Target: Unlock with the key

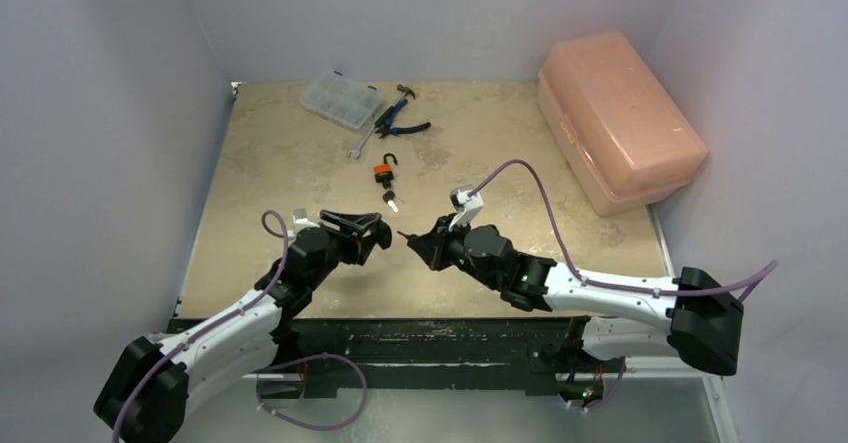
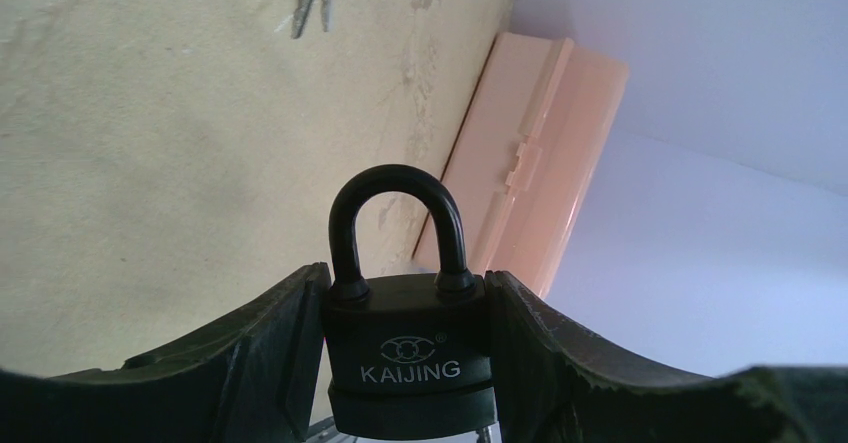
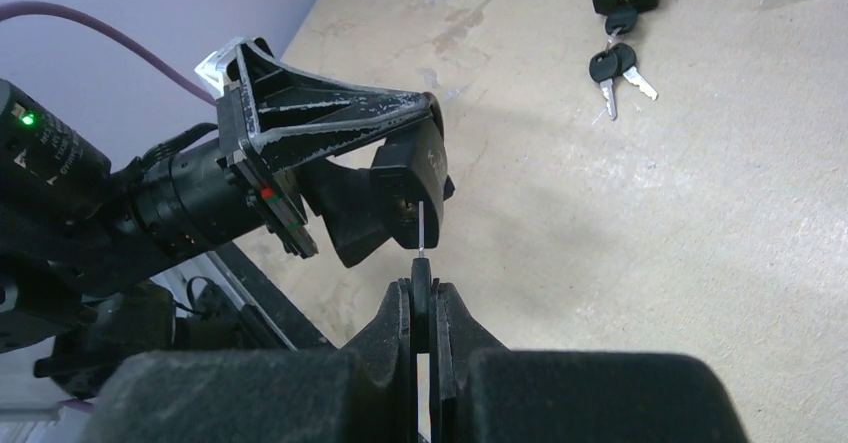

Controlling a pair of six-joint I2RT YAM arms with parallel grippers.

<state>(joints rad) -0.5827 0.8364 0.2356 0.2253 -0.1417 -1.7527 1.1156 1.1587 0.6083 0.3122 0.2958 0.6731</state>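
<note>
My left gripper (image 2: pixel 405 298) is shut on a black padlock (image 2: pixel 405 358) marked KAIJING, pressing on both sides of its body, with the shackle closed and pointing away from the wrist. In the top view this gripper (image 1: pixel 374 231) hovers above the table's near middle. My right gripper (image 3: pixel 422 298) is shut on the black head of a key (image 3: pixel 422 281). The key's thin blade points at the padlock's (image 3: pixel 412 178) bottom face and its tip is still just short of that face. From above, the right gripper (image 1: pixel 416 243) faces the left one, almost touching.
An orange padlock (image 1: pixel 383 172) with a pair of keys (image 1: pixel 392 200) lies on the table (image 1: pixel 300 183) behind the grippers. Further back are pliers (image 1: pixel 402 123), a wrench (image 1: pixel 362 144) and a clear organiser box (image 1: pixel 341 100). A large pink case (image 1: pixel 620 118) fills the right rear.
</note>
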